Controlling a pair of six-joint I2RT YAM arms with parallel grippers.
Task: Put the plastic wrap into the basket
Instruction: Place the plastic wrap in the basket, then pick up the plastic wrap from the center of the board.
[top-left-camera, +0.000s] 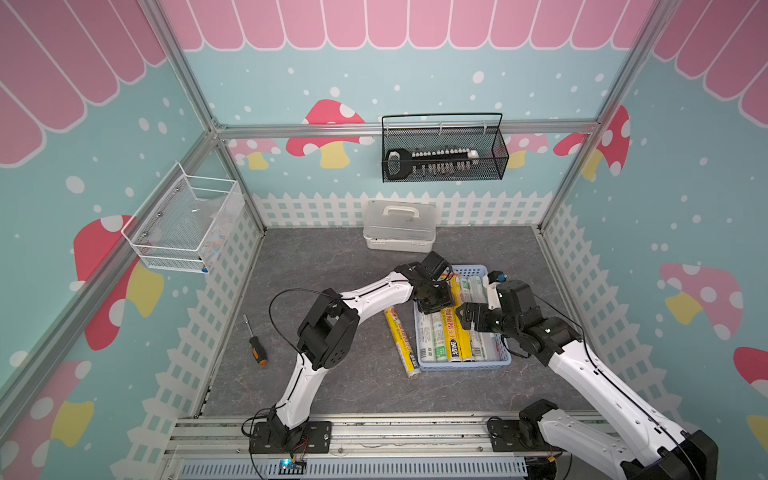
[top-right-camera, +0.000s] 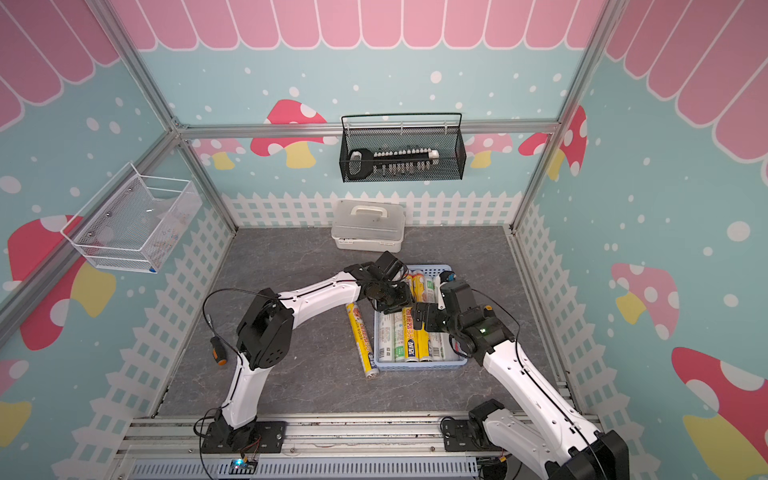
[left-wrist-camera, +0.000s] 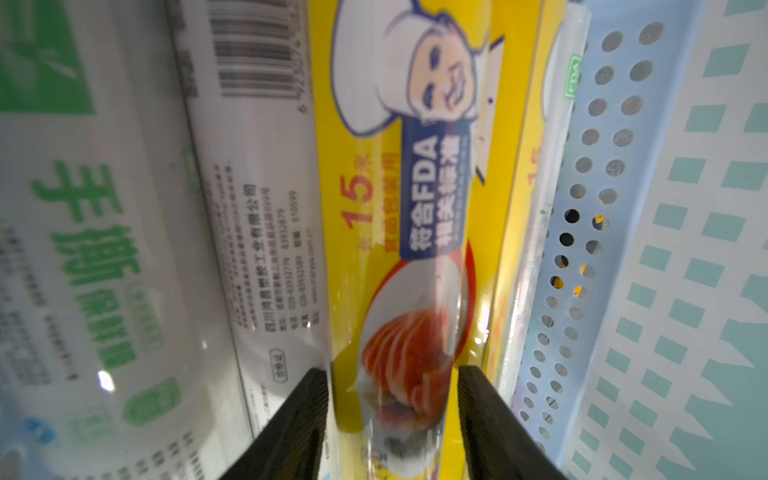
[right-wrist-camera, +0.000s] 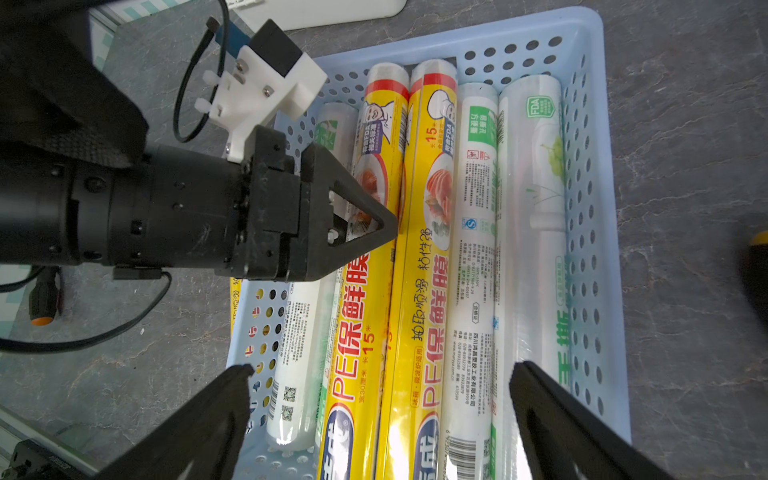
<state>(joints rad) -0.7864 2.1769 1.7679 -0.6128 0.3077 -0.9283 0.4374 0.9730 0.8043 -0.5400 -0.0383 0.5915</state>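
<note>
The light-blue perforated basket (top-left-camera: 465, 365) (top-right-camera: 419, 365) (right-wrist-camera: 602, 166) holds several rolls of plastic wrap lying side by side, yellow ones (right-wrist-camera: 419, 332) and white-and-green ones (right-wrist-camera: 536, 208) (left-wrist-camera: 104, 249). One more yellow roll (top-left-camera: 401, 340) (top-right-camera: 362, 338) lies on the table along the basket's left wall. My left gripper (top-left-camera: 432, 305) (left-wrist-camera: 392, 374) (right-wrist-camera: 382, 226) reaches down into the basket. Its fingers stand on either side of a yellow roll (left-wrist-camera: 399, 208) (right-wrist-camera: 361, 332) that rests among the others, slightly parted from it. My right gripper (top-left-camera: 467, 318) (right-wrist-camera: 382, 368) hangs wide open above the rolls, holding nothing.
An orange-and-black screwdriver (top-left-camera: 255, 345) lies on the table to the left. A clear lidded box (top-left-camera: 399, 230) stands at the back, just behind the basket. A black wire basket (top-left-camera: 442, 153) hangs on the back wall and a white wire basket (top-left-camera: 187, 224) on the left wall.
</note>
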